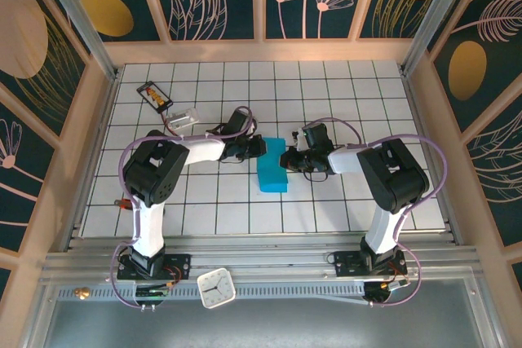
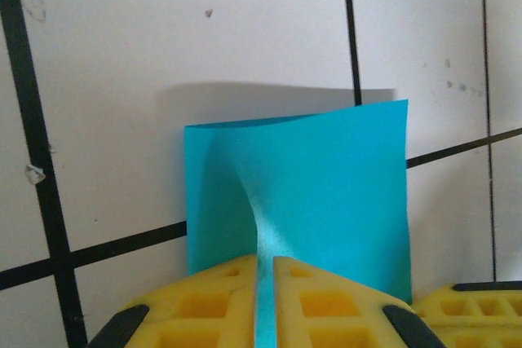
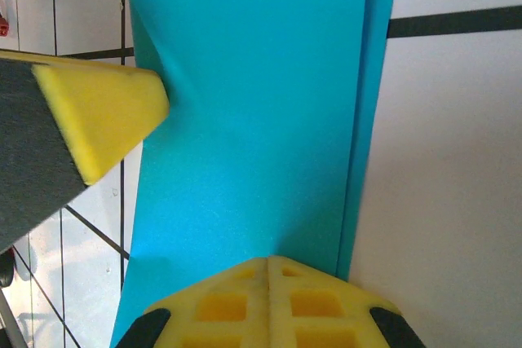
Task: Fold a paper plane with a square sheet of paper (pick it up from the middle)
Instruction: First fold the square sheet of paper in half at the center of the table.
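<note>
**SHEET CLAMPED FROM THE RIGHT SIDE**

One clock (image 1: 216,288) lies just off the near edge of the table (image 1: 367,103). At mid-table lies one sheet (image 1: 273,175), folded to a strip and not yet a plane. One gripper holds it: the right gripper is clamped on the right long edge, the left gripper (image 2: 266,283) part open at the opposite one, probably to keep the layers aligned for creasing. One card (image 1: 155,95) lies near the far-left corner.

Black card (image 1: 155,95), clear wrapper (image 1: 183,116) nearby, white clock (image 1: 216,288), gridded tabletop (image 1: 367,95)
</note>
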Available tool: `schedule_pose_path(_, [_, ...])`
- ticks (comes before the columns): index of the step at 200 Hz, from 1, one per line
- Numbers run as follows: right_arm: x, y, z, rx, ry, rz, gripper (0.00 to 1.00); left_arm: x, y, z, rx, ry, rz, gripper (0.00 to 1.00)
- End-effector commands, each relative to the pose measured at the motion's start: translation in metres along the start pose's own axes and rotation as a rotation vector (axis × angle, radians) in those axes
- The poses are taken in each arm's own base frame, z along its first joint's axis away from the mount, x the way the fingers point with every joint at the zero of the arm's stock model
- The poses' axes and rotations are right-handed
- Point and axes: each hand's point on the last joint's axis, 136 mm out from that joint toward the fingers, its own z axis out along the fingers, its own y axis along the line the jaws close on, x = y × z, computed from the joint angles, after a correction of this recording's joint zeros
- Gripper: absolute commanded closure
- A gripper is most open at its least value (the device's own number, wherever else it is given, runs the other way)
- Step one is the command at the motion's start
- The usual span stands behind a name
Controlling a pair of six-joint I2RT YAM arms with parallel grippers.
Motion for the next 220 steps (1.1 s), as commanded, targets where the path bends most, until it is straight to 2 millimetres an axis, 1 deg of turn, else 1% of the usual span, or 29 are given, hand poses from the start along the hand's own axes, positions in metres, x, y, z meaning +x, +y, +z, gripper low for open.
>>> schedule_pose_path(1, [0.042, -0.057, 0.008, 0.193, 0.108, 0.091, 1.00, -0.024, -0.031, -0.019, 0.094, -0.046, 0.003, 0.85])
schedule_pose_path(12, [0.042, -0.057, 0.008, 0.191, 0.107, 0.090, 1.00, -0.024, -0.033, -0.015, 0.099, -0.036, 0.004, 0.86])
schedule_pose_path(26, [0.041, -0.057, 0.008, 0.191, 0.107, 0.089, 1.00, -0.024, -0.029, -0.008, 0.086, -0.022, 0.007, 0.87])
schedule_pose_path(48, [0.040, -0.056, 0.007, 0.192, 0.103, 0.087, 1.00, -0.025, -0.017, 0.004, 0.028, -0.014, 0.025, 0.90])
schedule_pose_path(77, [0.039, -0.056, 0.007, 0.193, 0.102, 0.086, 1.00, -0.020, -0.001, 0.014, -0.013, 0.009, 0.018, 0.92])
schedule_pose_path(112, [0.042, -0.058, 0.007, 0.196, 0.106, 0.091, 1.00, -0.019, 0.021, 0.017, -0.073, -0.002, 0.014, 0.92])
schedule_pose_path(146, [0.044, -0.059, 0.006, 0.199, 0.109, 0.094, 1.00, -0.026, 0.032, 0.014, -0.097, -0.019, 0.023, 0.92])
schedule_pose_path(165, [0.045, -0.059, 0.005, 0.200, 0.110, 0.096, 1.00, -0.034, 0.028, 0.008, -0.096, -0.034, 0.035, 0.90])
schedule_pose_path(190, [0.045, -0.059, 0.005, 0.201, 0.108, 0.095, 1.00, -0.041, 0.010, -0.005, -0.046, -0.047, 0.035, 0.86])
schedule_pose_path(203, [0.044, -0.060, 0.005, 0.202, 0.106, 0.096, 1.00, -0.036, 0.001, -0.014, 0.000, -0.047, 0.015, 0.84])
schedule_pose_path(220, [0.043, -0.059, 0.005, 0.200, 0.104, 0.096, 1.00, -0.021, -0.009, -0.028, 0.069, -0.038, -0.029, 0.83])
